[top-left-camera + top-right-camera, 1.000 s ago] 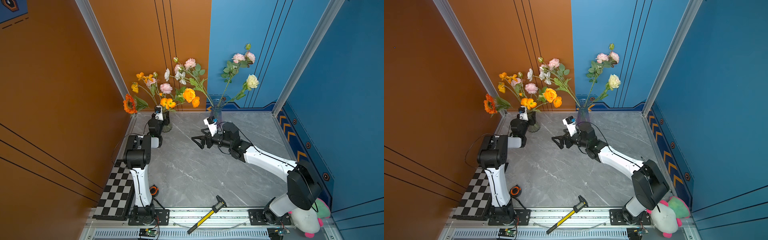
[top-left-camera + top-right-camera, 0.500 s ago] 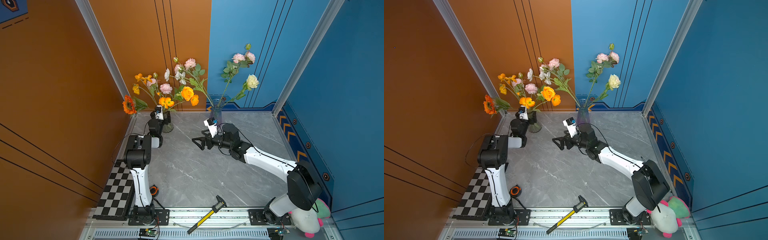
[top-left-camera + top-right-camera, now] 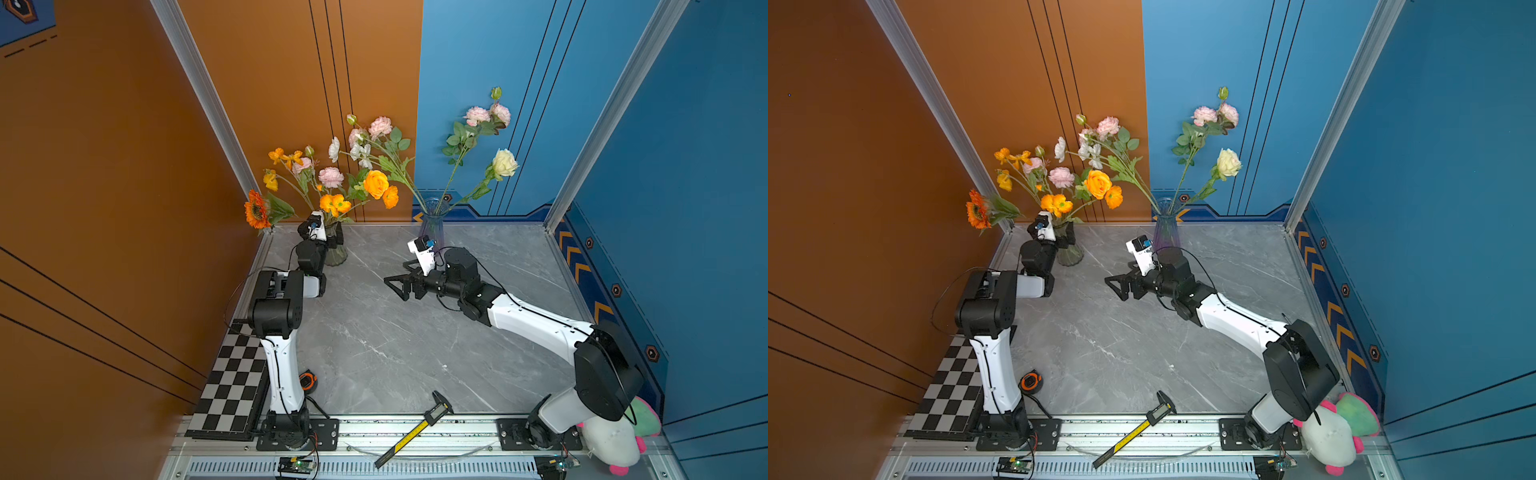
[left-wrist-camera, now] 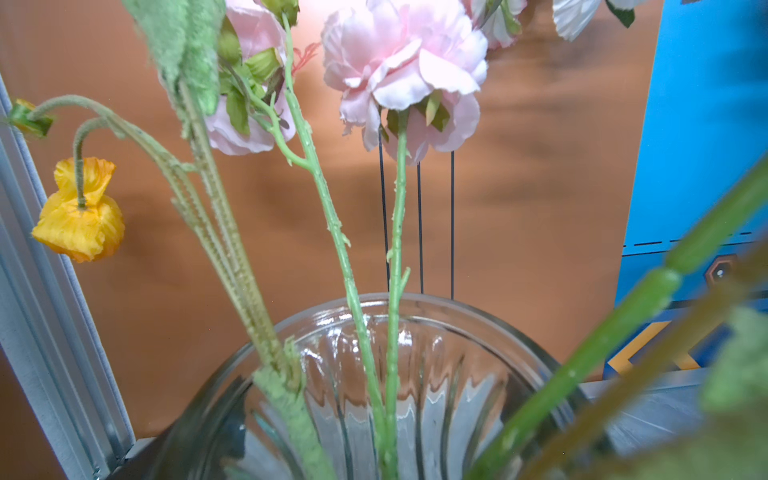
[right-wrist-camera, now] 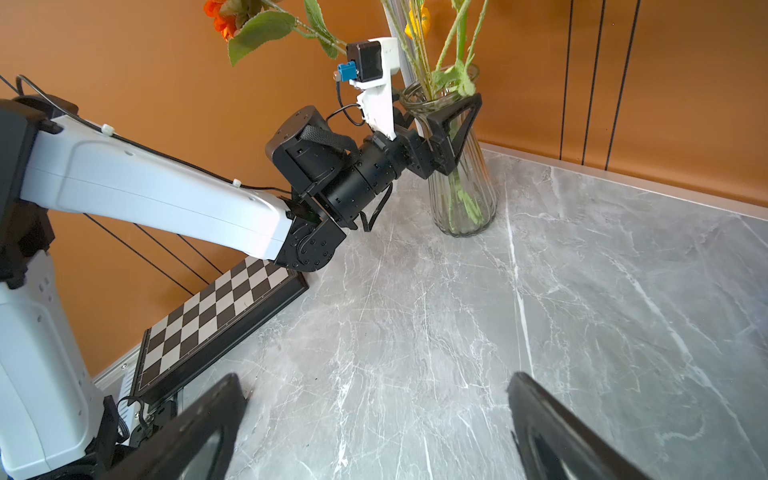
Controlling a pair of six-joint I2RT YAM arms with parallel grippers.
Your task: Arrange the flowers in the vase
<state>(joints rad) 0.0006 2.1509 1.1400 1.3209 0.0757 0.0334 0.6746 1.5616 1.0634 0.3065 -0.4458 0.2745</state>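
Flowers [image 3: 376, 183] stand in two vessels at the back of the marble table [image 3: 374, 340]. The orange, yellow and some pink ones are in a ribbed glass vase [image 3: 336, 253] by the orange wall, and the white and other pink ones are in a tall violet vase [image 3: 432, 226] before the blue wall. Left gripper [image 5: 446, 106] sits at the ribbed vase's neck, jaws set wide to either side of it; whether they press the glass I cannot tell, since the near finger covers the gap. Right gripper [image 3: 397, 286] hangs over bare marble mid-table, jaws fully spread, nothing between them. A yellow-scaled caliper [image 3: 411, 432] lies across the front rail, its markings too small to read.
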